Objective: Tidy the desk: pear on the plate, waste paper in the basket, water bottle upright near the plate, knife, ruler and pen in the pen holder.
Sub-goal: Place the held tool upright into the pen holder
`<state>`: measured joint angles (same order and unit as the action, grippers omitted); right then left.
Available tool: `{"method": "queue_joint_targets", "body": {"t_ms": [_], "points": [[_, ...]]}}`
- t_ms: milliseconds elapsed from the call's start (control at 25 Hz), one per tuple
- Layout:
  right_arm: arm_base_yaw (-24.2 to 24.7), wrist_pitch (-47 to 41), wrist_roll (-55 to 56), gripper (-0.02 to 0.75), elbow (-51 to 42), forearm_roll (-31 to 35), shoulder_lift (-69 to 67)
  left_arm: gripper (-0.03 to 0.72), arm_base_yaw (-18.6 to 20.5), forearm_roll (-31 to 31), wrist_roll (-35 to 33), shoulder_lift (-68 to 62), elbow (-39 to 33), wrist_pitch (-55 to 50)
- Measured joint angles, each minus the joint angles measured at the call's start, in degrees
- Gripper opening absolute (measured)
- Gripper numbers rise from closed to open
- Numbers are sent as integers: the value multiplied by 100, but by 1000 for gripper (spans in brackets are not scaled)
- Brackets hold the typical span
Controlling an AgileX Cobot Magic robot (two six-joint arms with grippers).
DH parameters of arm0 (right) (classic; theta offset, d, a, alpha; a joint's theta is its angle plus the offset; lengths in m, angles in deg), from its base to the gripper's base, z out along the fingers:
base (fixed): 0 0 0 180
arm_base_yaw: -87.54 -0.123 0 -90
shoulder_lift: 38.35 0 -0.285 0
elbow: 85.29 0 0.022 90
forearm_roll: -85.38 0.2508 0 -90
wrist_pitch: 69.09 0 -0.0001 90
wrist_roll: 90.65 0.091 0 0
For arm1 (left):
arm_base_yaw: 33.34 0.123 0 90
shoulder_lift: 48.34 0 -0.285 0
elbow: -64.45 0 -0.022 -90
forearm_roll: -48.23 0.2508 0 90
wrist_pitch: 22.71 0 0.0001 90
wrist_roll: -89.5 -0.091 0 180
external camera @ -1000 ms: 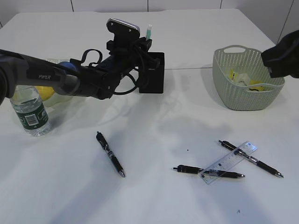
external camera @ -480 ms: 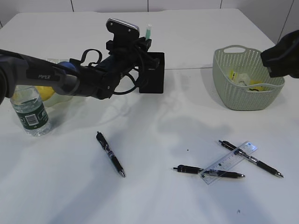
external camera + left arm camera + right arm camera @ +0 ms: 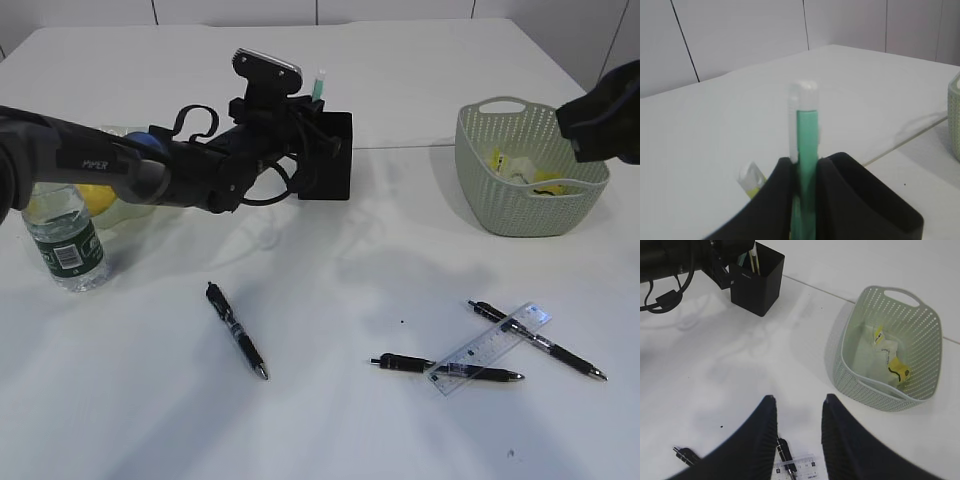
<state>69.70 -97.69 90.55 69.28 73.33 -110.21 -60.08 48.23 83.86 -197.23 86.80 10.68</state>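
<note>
Knife (image 3: 807, 150) pinched upright in left tool (image 3: 807, 172), right above pen holder (image 3: 326, 155). Lower straight inside before letting go. Right tool (image 3: 799, 412) spread, empty, beside basket (image 3: 888, 347), far from holder.

A robot lab or test room: a bare white desk (image 3: 330, 270) against plain white panelled walls (image 3: 740, 35), two robot arms over staged items such as pens (image 3: 237, 330) and a ruler (image 3: 490, 348).
</note>
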Motion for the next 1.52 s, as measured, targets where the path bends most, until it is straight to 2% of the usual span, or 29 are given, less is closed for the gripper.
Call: {"method": "queue_joint_targets", "body": {"t_ms": [1160,1520], "points": [[0,71,0,261,0,0,0,77,0,-40,0,0,0,57],[0,203,0,261,0,12,0,181,0,-40,159,0,0,57]]}}
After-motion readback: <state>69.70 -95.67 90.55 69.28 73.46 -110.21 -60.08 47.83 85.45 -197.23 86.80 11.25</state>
